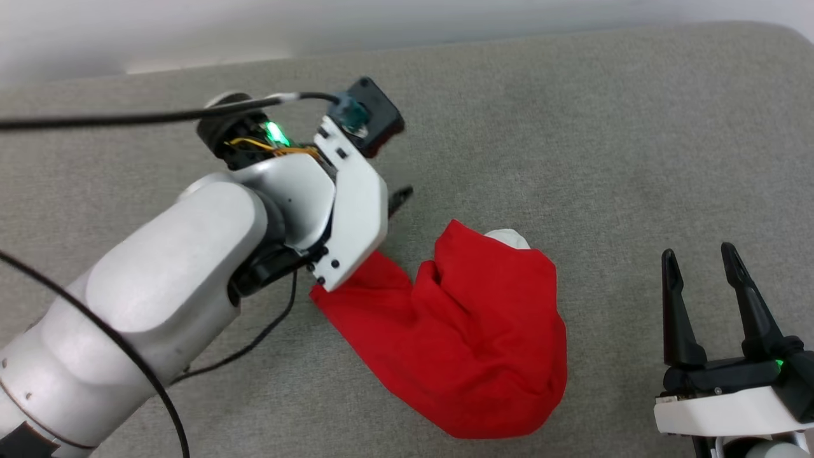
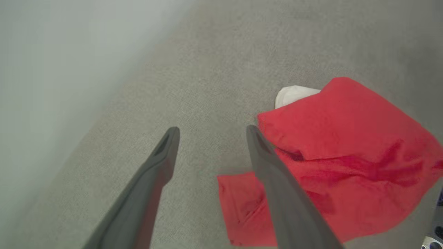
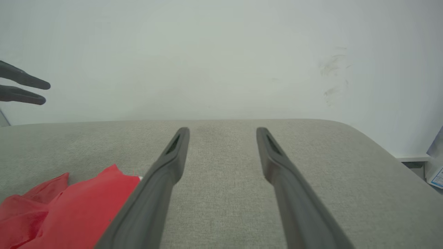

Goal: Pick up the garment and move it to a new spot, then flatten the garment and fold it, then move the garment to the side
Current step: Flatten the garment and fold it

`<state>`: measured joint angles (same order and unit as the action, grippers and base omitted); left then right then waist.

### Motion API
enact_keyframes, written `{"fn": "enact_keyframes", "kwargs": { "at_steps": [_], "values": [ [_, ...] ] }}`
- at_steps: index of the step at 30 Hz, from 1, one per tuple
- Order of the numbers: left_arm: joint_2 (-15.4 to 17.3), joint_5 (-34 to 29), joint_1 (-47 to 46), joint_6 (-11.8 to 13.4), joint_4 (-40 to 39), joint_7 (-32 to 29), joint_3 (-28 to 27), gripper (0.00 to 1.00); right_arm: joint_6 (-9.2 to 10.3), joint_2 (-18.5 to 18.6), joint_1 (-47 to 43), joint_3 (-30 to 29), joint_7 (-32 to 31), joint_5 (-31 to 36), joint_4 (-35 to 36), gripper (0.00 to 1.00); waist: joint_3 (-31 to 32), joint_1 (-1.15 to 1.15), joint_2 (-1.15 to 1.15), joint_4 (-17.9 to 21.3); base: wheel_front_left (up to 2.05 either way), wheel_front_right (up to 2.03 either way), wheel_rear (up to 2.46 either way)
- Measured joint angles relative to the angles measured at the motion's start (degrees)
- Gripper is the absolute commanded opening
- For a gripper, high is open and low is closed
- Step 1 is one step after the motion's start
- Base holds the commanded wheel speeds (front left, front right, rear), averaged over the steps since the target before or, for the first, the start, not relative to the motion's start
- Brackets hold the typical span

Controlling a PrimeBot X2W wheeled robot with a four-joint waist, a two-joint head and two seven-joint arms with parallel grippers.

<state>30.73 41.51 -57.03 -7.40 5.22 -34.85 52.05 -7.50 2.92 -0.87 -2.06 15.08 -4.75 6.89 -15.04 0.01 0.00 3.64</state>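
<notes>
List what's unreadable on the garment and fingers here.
- Head view: the garment has its left end behind the left wrist housing, which also hides most of the left fingers.
- Left wrist view: one finger covers the garment's middle; the right edge crops it.
- Right wrist view: garment cropped at the bottom-left corner.
- Garment's underside: folded under, unseen.

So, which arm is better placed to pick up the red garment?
Left. The left end effector hovers open at the edge of the garment; the right end effector, also open, stands apart from it.

1 garment, 2 grippers
</notes>
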Motion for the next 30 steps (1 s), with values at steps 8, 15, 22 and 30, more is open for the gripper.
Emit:
{"fn": "enact_keyframes", "kwargs": {
  "at_steps": [8, 15, 22, 30],
  "values": [
    [3.1, 9.7, -8.1, 0.0, -0.6, -10.5, 18.2, 1.0, 0.0, 0.0, 1.8, 0.2, 0.0, -0.3, 0.1, 1.0, -4.1, 0.0, 0.0, 1.9, 0.0, 0.0, 0.0],
    [3.8, 12.0, -6.9, 0.0, -1.2, -18.2, 21.2, 1.0, 0.0, 0.0, 3.4, 0.2, 0.0, -0.8, 0.3, 1.0, -7.5, 0.0, 0.0, 3.5, 0.0, 0.0, 0.0],
    [4.0, 8.0, -2.5, 0.1, -3.9, -24.7, 19.6, 1.0, 0.0, 0.0, 4.5, 0.2, 0.0, -1.2, 0.2, 1.0, -9.9, 0.0, 0.0, 4.2, 0.0, 0.0, 0.0],
    [3.3, 7.2, -2.2, 0.1, -3.0, -20.5, 20.3, 0.0, -0.01, 0.0, 5.3, 0.5, 0.0, -1.1, -0.5, 1.0, -9.4, -0.01, 0.0, 3.1, 0.0, 0.0, 0.0]
  ]
}}
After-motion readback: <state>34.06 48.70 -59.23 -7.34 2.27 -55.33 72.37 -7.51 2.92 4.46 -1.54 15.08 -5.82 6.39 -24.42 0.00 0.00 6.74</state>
